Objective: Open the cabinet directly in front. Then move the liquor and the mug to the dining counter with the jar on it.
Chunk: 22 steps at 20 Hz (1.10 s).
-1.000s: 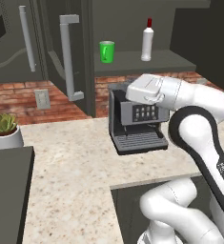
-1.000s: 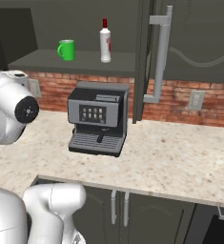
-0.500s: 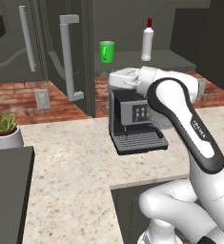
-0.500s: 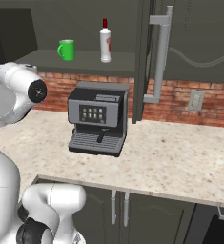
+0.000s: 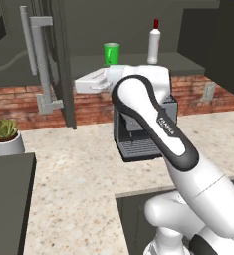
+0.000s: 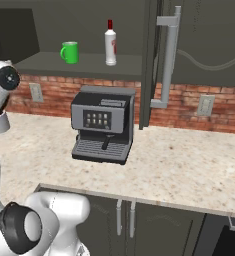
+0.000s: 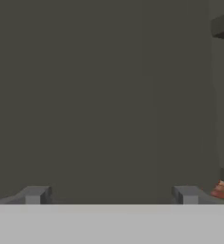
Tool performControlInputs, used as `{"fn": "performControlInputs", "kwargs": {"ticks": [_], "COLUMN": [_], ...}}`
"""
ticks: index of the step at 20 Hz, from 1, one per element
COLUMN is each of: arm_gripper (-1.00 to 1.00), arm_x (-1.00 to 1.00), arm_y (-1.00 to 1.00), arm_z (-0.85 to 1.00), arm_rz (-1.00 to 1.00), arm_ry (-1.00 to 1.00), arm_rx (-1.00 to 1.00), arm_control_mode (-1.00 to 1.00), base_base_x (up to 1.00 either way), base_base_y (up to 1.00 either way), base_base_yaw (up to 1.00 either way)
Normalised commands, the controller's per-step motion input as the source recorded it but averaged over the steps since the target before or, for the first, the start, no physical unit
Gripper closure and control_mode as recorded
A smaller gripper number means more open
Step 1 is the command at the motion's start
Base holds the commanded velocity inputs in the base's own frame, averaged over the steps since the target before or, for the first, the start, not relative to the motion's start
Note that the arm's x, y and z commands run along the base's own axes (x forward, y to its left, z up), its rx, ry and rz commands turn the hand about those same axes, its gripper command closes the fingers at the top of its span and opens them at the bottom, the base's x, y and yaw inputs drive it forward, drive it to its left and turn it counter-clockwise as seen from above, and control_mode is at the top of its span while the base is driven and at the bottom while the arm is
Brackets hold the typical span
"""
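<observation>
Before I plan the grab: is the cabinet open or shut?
Open. Both doors of the cabinet are swung out, and the mug and liquor stand exposed on its shelf.

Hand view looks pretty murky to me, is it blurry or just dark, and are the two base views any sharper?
Hand view: dim, soft, a flat dark grey surface close ahead; the gripper fingertips look fuzzy. Left base view: evenly lit, no glare; the mug and the liquor read clearly, edges slightly soft. Right base view: similar, with the coffee machine crisp and only faint shadow beneath it.
</observation>
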Motion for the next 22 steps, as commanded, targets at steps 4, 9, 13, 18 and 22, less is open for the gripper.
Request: {"fn": "performControlInputs", "kwargs": {"ticks": [4, 9, 13, 18, 22], "arm_gripper": [-1.00, -1.00, -1.00, -1.00, -1.00], "arm_x": [-0.01, 0.02, 0.17, 0.05, 0.00], "arm_y": [1.00, 0.25, -0.73, -1.00, -0.99], "arm_z": [-0.23, -0.04, 0.01, 0.03, 0.00], "arm_rz": [0.03, 0.00, -0.16, -0.31, -0.42], "arm_ry": [0.00, 0.01, 0.00, 0.04, 0.06], "arm_rx": [-0.12, -0.01, 0.05, 0.04, 0.01], "arm_control_mode": [-1.00, -1.00, -1.00, -1.00, -1.00], "base_base_x": [0.00, 0.00, 0.00, 0.00, 0.00], "base_base_y": [0.00, 0.00, 0.00, 0.00, 0.00], "base_base_yaw": [0.00, 0.00, 0.00, 0.00, 0.00]}}
